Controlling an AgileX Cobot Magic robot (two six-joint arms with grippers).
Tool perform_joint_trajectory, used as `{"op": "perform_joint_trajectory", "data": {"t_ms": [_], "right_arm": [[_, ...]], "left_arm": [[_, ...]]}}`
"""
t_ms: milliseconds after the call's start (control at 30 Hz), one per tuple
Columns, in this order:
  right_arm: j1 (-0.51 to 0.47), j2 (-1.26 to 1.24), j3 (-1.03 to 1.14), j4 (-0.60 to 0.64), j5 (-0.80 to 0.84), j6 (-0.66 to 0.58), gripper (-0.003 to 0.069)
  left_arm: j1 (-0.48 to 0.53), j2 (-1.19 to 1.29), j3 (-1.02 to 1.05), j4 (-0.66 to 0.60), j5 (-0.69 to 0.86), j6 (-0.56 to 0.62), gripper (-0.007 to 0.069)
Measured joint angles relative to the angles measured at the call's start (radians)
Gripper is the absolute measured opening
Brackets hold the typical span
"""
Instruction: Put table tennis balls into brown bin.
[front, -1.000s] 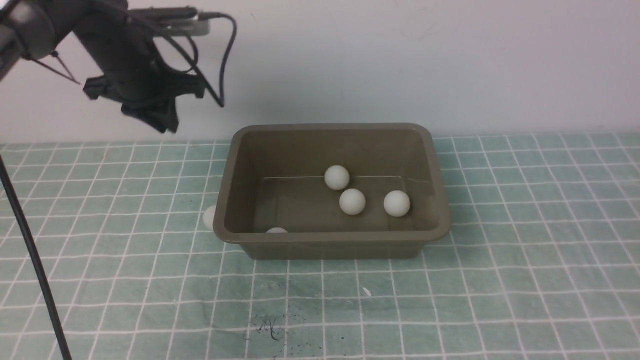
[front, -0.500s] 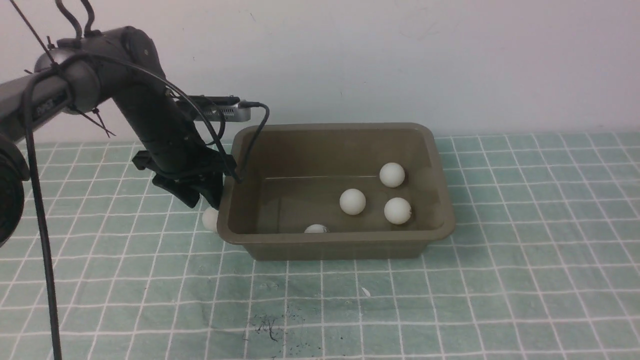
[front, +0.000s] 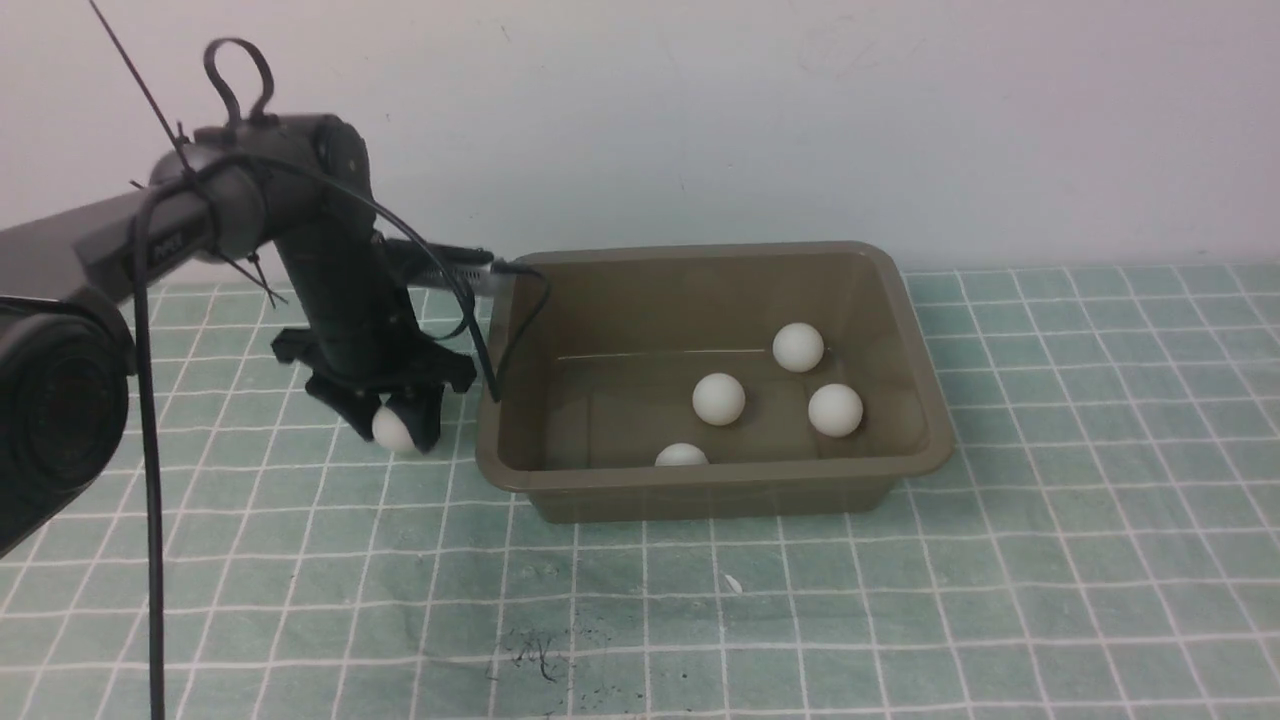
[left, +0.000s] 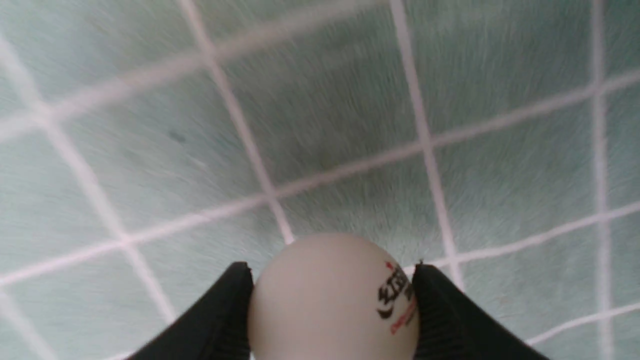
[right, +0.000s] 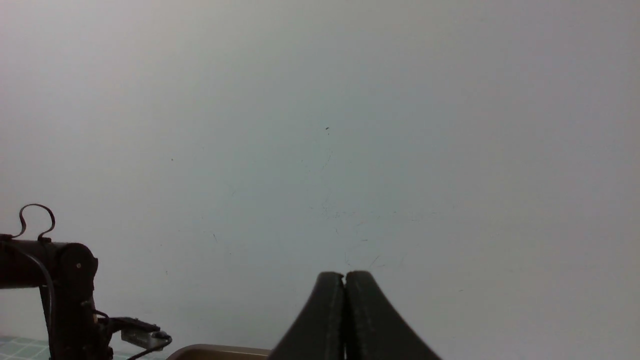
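The left claw (front: 392, 432) is closed around the white ball (front: 393, 430). It should lift straight up (gently, please), clearing the brown bin (front: 740, 478).

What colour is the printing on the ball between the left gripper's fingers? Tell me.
Black and red, clearest in the left wrist view.

- so the left arm (front: 340, 250) reached in from the left, wrist angled down
- its pincer (front: 395, 425) pointed down low, fingers apart
- right pincer (right: 344, 280) was shut, fingertips basically together
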Motion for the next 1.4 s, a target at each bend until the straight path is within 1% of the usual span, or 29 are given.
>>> {"op": "perform_joint_trajectory", "data": {"t_ms": [133,233,367,400,433,500,600,633,667,700,733,767,833,900,933,967,1000,1067,1167,1267,1400], "right_arm": [[0.000,0.000,0.000,0.000,0.011,0.000,-0.0015],[0.000,0.000,0.000,0.000,0.022,0.000,-0.0015],[0.000,0.000,0.000,0.000,0.023,0.000,-0.0015],[0.000,0.000,0.000,0.000,0.023,0.000,-0.0015],[0.000,0.000,0.000,0.000,0.023,0.000,-0.0015],[0.000,0.000,0.000,-0.001,0.023,-0.001,-0.0015],[0.000,0.000,0.000,-0.020,0.024,-0.001,-0.0015],[0.000,0.000,0.000,-0.027,0.023,-0.001,-0.0015],[0.000,0.000,0.000,-0.030,0.023,-0.001,-0.0015],[0.000,0.000,0.000,-0.031,0.023,-0.001,-0.0015],[0.000,0.000,0.000,-0.032,0.024,-0.001,-0.0015],[0.000,-0.002,0.000,-0.032,0.028,-0.001,-0.0015],[0.000,-0.011,0.000,-0.032,0.056,0.018,-0.0015],[0.000,-0.013,0.000,-0.031,0.097,0.049,-0.0015],[0.000,-0.013,0.000,-0.031,0.121,0.065,-0.0015],[0.000,-0.013,0.000,-0.031,0.126,0.068,-0.0015],[0.000,-0.013,0.000,-0.031,0.156,0.083,-0.0015],[0.000,-0.013,0.000,-0.031,0.178,0.091,-0.0015],[0.000,-0.013,0.000,-0.034,0.182,0.095,-0.0015],[0.000,-0.013,0.000,-0.038,0.182,0.097,-0.0015],[0.000,-0.013,0.000,-0.038,0.182,0.097,-0.0015]], "left_arm": [[-0.004,-0.066,-0.094,-0.064,0.004,0.016,0.0353],[-0.049,-0.145,-0.175,-0.263,0.008,0.114,0.0353],[-0.118,-0.146,-0.189,-0.347,-0.020,0.157,0.0353],[-0.122,-0.143,-0.189,-0.347,-0.022,0.157,0.0353],[-0.158,-0.116,-0.189,-0.325,-0.051,0.151,0.0361],[-0.178,-0.095,-0.189,-0.289,-0.058,0.127,0.0395],[-0.200,-0.073,-0.204,-0.200,-0.037,0.051,0.0511],[-0.201,-0.072,-0.229,-0.175,-0.016,0.017,0.0534],[-0.201,-0.076,-0.246,-0.158,0.000,-0.004,0.0533],[-0.199,-0.083,-0.283,-0.130,0.015,-0.029,0.0514],[-0.199,-0.093,-0.309,-0.118,0.019,-0.047,0.0479],[-0.198,-0.109,-0.336,-0.098,0.019,-0.063,0.0411],[-0.194,-0.177,-0.357,-0.055,0.020,-0.079,0.0194],[-0.191,-0.251,-0.354,-0.041,0.028,-0.084,0.0081],[-0.190,-0.297,-0.345,-0.037,0.031,-0.090,0.0039],[-0.190,-0.307,-0.345,-0.036,0.032,-0.090,0.0034],[-0.190,-0.380,-0.314,-0.034,0.036,-0.093,0.0012],[-0.193,-0.492,-0.255,-0.033,0.037,-0.094,-0.0002],[-0.205,-0.639,-0.145,-0.033,0.038,-0.094,-0.0005],[-0.216,-0.817,0.049,-0.033,0.027,-0.088,-0.0005],[-0.219,-1.030,0.359,-0.033,-0.119,-0.085,-0.0005]]}}
